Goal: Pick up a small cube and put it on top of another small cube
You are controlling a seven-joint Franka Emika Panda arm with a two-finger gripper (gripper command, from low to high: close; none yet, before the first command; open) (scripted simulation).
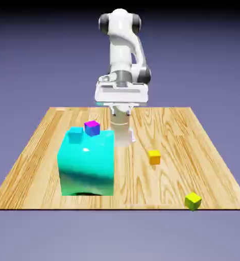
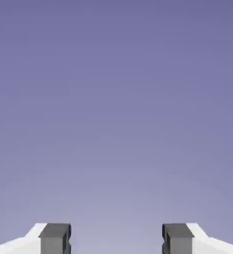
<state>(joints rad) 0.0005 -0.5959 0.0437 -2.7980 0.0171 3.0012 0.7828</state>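
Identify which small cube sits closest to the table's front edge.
The yellow-green cube, at the exterior view's lower right; the orange-yellow cube lies farther back.

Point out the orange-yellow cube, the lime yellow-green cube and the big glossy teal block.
Orange-yellow cube (image 1: 154, 157): exterior view, its front side.
Lime yellow-green cube (image 1: 193, 201): exterior view, its middle.
Teal block (image 1: 87, 168): exterior view, its front.

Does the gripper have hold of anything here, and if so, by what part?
Nothing is held: the gripper is open, its fingertips apart with only backdrop between them.
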